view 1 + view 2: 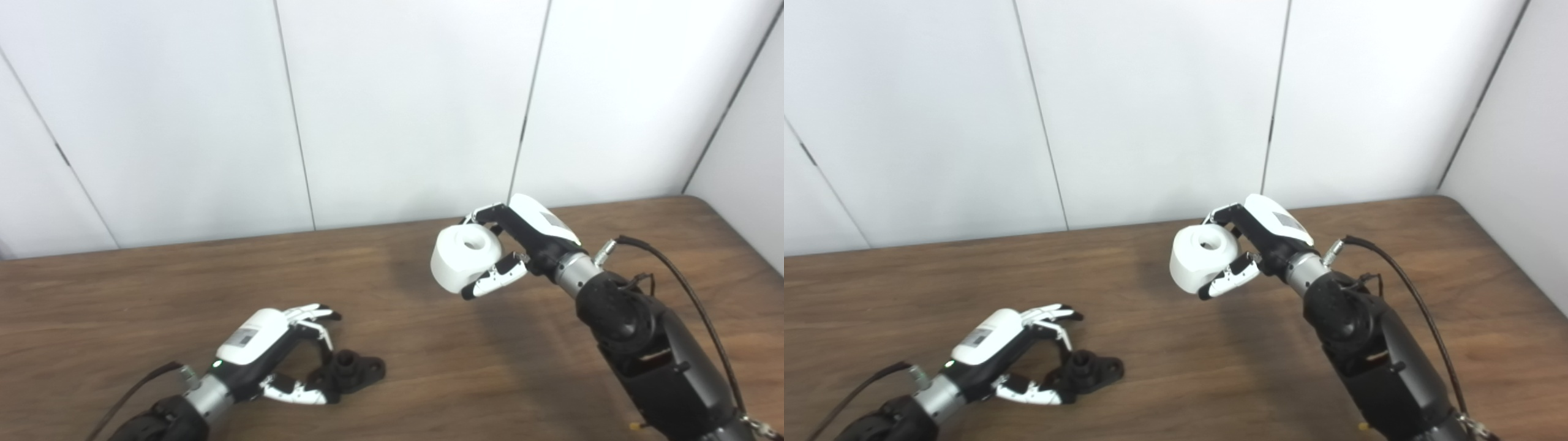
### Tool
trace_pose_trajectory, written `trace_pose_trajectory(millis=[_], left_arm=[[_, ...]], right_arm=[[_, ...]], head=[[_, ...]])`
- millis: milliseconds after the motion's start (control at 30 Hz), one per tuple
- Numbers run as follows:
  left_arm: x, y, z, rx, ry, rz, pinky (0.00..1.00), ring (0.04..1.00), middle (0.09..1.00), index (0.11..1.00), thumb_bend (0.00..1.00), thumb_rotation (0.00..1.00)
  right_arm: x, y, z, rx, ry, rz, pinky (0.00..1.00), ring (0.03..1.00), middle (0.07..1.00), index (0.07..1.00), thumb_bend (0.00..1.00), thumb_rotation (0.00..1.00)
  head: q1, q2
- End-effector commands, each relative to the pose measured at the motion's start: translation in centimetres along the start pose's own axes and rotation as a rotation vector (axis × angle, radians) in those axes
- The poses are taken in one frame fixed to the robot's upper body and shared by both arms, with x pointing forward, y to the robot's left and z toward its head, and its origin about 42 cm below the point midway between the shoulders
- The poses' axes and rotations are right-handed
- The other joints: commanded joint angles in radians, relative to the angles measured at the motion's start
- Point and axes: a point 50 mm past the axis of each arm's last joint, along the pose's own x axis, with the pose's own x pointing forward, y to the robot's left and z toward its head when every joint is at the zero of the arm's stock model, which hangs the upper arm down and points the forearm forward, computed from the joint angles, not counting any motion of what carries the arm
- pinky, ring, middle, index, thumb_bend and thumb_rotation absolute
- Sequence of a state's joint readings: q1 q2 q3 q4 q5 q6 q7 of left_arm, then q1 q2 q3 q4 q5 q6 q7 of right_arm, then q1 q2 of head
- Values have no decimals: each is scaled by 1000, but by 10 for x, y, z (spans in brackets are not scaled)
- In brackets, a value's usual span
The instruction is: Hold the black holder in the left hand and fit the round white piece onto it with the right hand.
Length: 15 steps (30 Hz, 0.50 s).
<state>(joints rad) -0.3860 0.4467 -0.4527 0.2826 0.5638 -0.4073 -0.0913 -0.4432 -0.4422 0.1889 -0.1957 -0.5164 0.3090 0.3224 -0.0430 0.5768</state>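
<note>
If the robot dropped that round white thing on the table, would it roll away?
Probably, if it landed on its side: the round white piece looks like a thick drum with a curved wall. On a flat end it would likely sit still. It looks stiff, keeping its shape between the right hand's fingers, and seems light.

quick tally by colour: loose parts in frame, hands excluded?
Black: 1, the black holder, held in the left hand.
White: 1, the round white piece, held above the table in the right hand.
Total: 2
</note>
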Motion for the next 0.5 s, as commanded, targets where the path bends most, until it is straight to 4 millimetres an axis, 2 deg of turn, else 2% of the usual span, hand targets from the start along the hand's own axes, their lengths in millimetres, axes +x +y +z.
trace_pose_trajectory(millis=[0,233,467], left_arm=[[-2,-29,-3,18,61,-156,890,925,874,485,523,52],[8,-32,4,16,58,-155,904,939,879,485,523,54],[17,-33,8,25,32,-144,896,939,882,484,524,56]], right_arm=[[7,-22,23,-27,-82,-40,692,790,742,478,526,139],[13,-16,44,-17,-133,18,726,804,744,478,526,137],[20,-8,61,-35,-186,62,767,820,747,479,526,136]], head=[[15,5],[93,27],[120,41]])
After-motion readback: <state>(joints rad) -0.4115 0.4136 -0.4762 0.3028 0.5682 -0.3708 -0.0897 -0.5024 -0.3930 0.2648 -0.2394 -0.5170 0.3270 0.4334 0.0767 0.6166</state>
